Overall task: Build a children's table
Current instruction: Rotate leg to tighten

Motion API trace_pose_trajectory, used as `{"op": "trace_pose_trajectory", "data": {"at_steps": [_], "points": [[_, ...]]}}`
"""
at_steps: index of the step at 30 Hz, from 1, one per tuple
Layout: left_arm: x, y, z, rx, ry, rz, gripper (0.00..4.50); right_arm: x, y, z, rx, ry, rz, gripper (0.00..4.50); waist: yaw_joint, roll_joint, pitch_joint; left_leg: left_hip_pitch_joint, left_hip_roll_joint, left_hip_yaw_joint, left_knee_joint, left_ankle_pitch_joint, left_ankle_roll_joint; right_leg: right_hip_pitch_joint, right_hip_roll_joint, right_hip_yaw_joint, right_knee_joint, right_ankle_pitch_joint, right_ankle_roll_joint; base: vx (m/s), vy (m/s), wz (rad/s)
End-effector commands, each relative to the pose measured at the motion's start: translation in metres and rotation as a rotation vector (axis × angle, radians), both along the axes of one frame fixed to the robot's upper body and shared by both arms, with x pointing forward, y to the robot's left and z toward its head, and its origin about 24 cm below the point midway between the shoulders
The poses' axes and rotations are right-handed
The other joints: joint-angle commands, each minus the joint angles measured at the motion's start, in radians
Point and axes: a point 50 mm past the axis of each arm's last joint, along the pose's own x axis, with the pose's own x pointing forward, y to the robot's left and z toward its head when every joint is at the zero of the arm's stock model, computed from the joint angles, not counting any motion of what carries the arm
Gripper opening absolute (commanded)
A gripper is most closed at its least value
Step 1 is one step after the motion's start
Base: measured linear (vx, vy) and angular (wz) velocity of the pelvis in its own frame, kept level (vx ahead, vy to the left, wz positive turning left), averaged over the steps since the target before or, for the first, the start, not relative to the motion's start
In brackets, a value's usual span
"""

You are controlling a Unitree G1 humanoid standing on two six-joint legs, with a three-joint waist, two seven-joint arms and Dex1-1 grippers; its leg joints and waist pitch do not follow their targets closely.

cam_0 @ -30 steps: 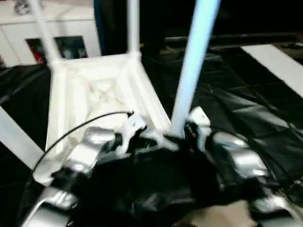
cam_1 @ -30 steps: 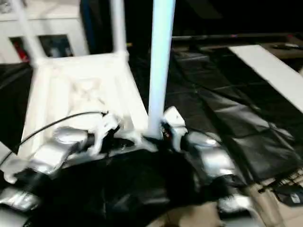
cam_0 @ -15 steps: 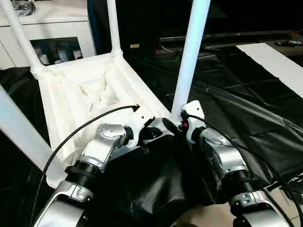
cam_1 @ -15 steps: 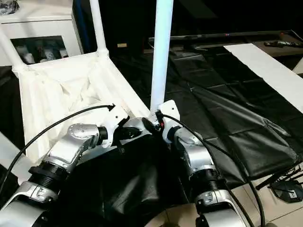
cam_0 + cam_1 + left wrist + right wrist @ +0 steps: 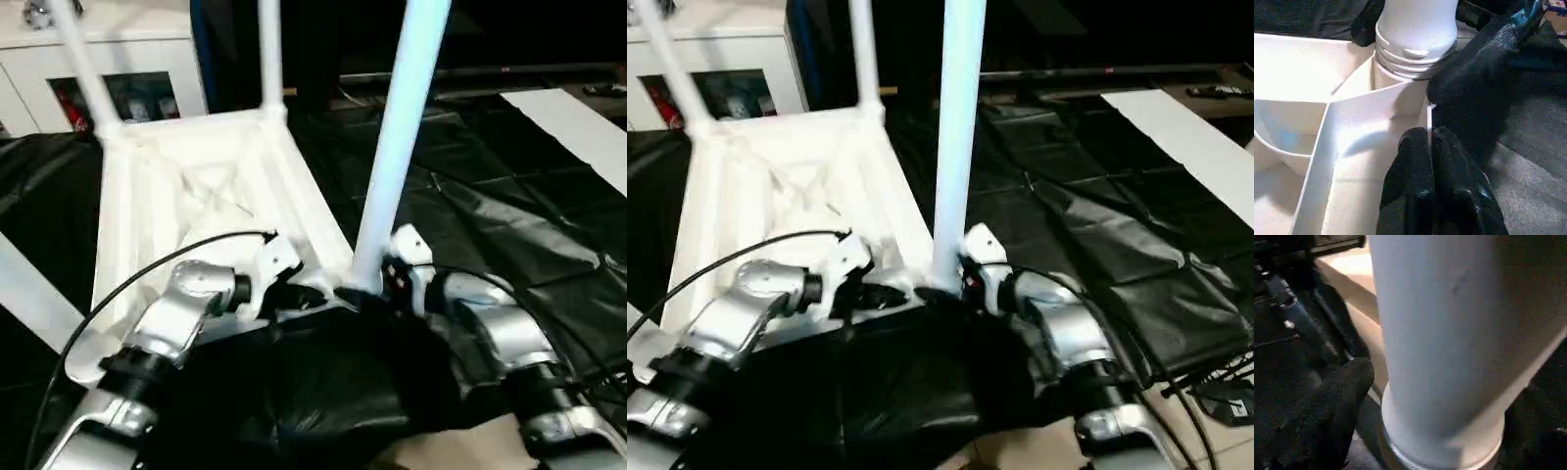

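Observation:
The children's table lies upside down: its white ribbed tabletop [image 5: 196,186] rests on black sheeting, with white legs standing up from the corner sockets. The near right leg [image 5: 397,147] stands upright in its socket [image 5: 1396,83], and its threaded base [image 5: 1415,39] shows just above the socket. My left gripper [image 5: 1429,134] is shut on the thin rim of the tabletop beside that socket. My right gripper [image 5: 377,279] is open around the base of that leg, with one finger [image 5: 1347,396] a little apart from the tube.
Two far legs [image 5: 271,54] [image 5: 83,64] and a near left leg [image 5: 29,294] rise from the other corners. A white cabinet [image 5: 118,59] with glass doors stands behind. Crumpled black sheeting [image 5: 509,215] covers the floor, and a white strip [image 5: 578,127] lies at the right.
The whole picture has swung with the head. Both grippers stay at the near right corner, and the leg still stands upright in its socket.

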Motion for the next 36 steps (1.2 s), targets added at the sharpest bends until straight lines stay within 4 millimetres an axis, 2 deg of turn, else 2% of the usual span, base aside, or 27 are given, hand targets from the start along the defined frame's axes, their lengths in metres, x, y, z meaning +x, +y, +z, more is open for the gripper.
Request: {"op": "trace_pose_trajectory", "data": {"at_steps": [1,4,6,8,11,14,16,19,23,26,28,30,31,33,34,36], "points": [[-0.009,-0.016,0.008,-0.059,0.01,-0.136,0.0,-0.009,0.007,0.0,0.007,0.037,0.108,3.92,0.0,-0.003,-0.06,0.028,0.092,-0.045,-0.084,-0.164,0.059,0.038,-0.07,0.047,-0.064,-0.116,-0.263,0.0,0.0,0.0],[-0.012,-0.013,0.009,-0.059,0.027,-0.16,0.0,-0.01,0.005,0.001,0.017,0.047,0.131,3.92,0.002,-0.001,-0.061,0.029,0.092,-0.044,-0.083,-0.149,0.064,0.038,-0.07,0.047,-0.061,-0.094,-0.271,0.0,0.0,0.0],[-0.017,-0.009,0.008,-0.055,0.06,-0.195,0.0,-0.012,0.005,0.003,0.033,0.058,0.155,3.66,0.003,-0.001,-0.061,0.028,0.092,-0.045,-0.083,-0.148,0.064,0.039,-0.07,0.046,-0.059,-0.09,-0.275,0.0,0.0,0.0],[-0.02,-0.007,0.008,-0.051,0.077,-0.212,0.0,-0.013,0.006,0.003,0.036,0.067,0.169,3.59,0.004,0.0,-0.061,0.028,0.093,-0.044,-0.084,-0.14,0.064,0.038,-0.069,0.046,-0.058,-0.082,-0.276,0.0,0.0,0.0],[-0.021,-0.006,0.008,-0.045,0.083,-0.217,0.0,-0.014,0.006,0.002,0.03,0.07,0.172,3.24,0.007,0.002,-0.059,0.031,0.092,-0.043,-0.085,-0.164,0.049,0.035,-0.068,0.046,-0.062,-0.11,-0.275,0.0,0.0,0.0],[-0.022,-0.005,0.007,-0.041,0.09,-0.222,0.0,-0.014,0.006,0.001,0.028,0.072,0.173,3.07,0.008,0.001,-0.06,0.032,0.092,-0.044,-0.086,-0.17,0.037,0.036,-0.069,0.047,-0.062,-0.122,-0.269,0.0,0.0,0.0],[-0.022,-0.005,0.007,-0.039,0.09,-0.222,0.0,-0.015,0.007,0.001,0.028,0.079,0.18,2.84,0.008,0.0,-0.062,0.03,0.09,-0.044,-0.084,-0.148,0.041,0.038,-0.069,0.047,-0.059,-0.091,-0.271,0.0,0.0,0.0],[-0.02,-0.006,0.008,-0.037,0.078,-0.209,0.0,-0.017,0.008,0.001,0.033,0.088,0.188,2.76,0.009,0.001,-0.063,0.031,0.09,-0.043,-0.082,-0.131,0.05,0.039,-0.069,0.046,-0.056,-0.067,-0.276,0.0,0.0,0.0],[-0.015,-0.009,0.008,-0.041,0.055,-0.172,0.0,-0.018,0.01,-0.002,0.039,0.096,0.182,2.74,0.011,0.001,-0.063,0.031,0.091,-0.043,-0.082,-0.143,0.048,0.039,-0.069,0.046,-0.059,-0.088,-0.274,0.0,0.0,0.0],[-0.004,-0.017,0.009,-0.047,0.009,-0.077,0.0,-0.011,0.016,-0.007,0.041,0.067,0.064,2.74,0.013,0.0,-0.061,0.034,0.09,-0.04,-0.083,-0.152,0.036,0.033,-0.066,0.047,-0.061,-0.099,-0.271,0.0,0.0,0.0],[0.005,-0.023,0.01,-0.043,-0.023,0.001,0.0,-0.002,0.019,-0.012,0.016,0.041,-0.073,2.73,0.01,-0.002,-0.057,0.035,0.088,-0.044,-0.088,-0.21,0.0,0.032,-0.07,0.048,-0.072,-0.205,-0.249,0.0,0.0,0.0],[0.008,-0.026,0.01,-0.04,-0.032,0.026,0.0,0.002,0.02,-0.015,0.001,0.037,-0.129,2.72,0.005,-0.003,-0.054,0.033,0.087,-0.05,-0.091,-0.253,-0.023,0.033,-0.074,0.049,-0.08,-0.29,-0.226,0.0,0.0,0.0],[0.014,-0.029,0.01,-0.033,-0.046,0.075,0.0,0.007,0.022,-0.018,0.002,0.046,-0.214,2.72,0.002,-0.001,-0.055,0.035,0.087,-0.052,-0.091,-0.271,-0.031,0.03,-0.074,0.048,-0.083,-0.321,-0.208,0.0,0.0,0.0],[0.024,-0.04,0.011,-0.028,-0.077,0.168,0.0,0.015,0.033,-0.022,0.021,0.07,-0.353,2.72,-0.012,-0.001,-0.053,0.036,0.085,-0.051,-0.092,-0.295,-0.041,0.022,-0.069,0.049,-0.087,-0.338,-0.202,0.0,0.0,0.0],[0.027,-0.044,0.012,-0.028,-0.084,0.192,0.0,0.016,0.038,-0.023,0.027,0.08,-0.392,2.72,-0.017,0.0,-0.054,0.035,0.084,-0.056,-0.093,-0.307,-0.055,0.022,-0.07,0.047,-0.088,-0.363,-0.195,0.0,0.0,0.0],[0.03,-0.053,0.012,-0.034,-0.093,0.23,0.0,0.017,0.048,-0.024,0.027,0.084,-0.434,2.72,-0.018,-0.001,-0.056,0.031,0.084,-0.056,-0.093,-0.295,-0.048,0.025,-0.072,0.048,-0.09,-0.346,-0.187,0.0,0.0,0.0]]}}
